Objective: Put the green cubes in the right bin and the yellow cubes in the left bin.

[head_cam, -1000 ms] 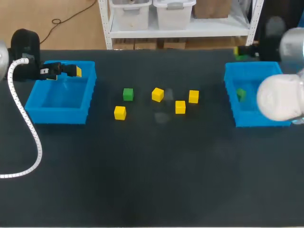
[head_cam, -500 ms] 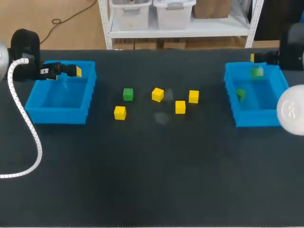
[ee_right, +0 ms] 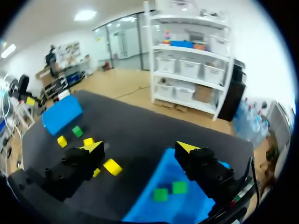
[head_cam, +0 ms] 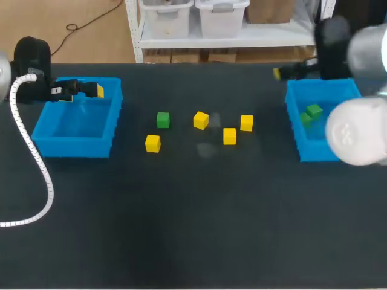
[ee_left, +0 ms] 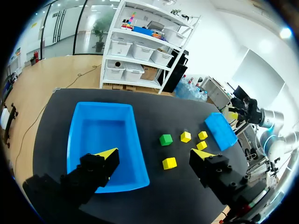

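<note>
Left hand [ee_left: 155, 154] and right hand [ee_right: 140, 148] are wide open, empty; right bin [ee_right: 161, 170] holds two green cubes [ee_right: 179, 187]; one green cube [ee_left: 165, 139] and four yellow cubes [ee_left: 169, 163] ahead of the left hand await sorting.

Left arm sits far left, left end effector [ee_left: 154, 155] spread wide open; right arm at far right, right end effector [ee_right: 140, 148] gaping open too.

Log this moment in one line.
left claw open over left bin; right claw open by right bin; two green cubes inside; four yellow cubes loose
</note>
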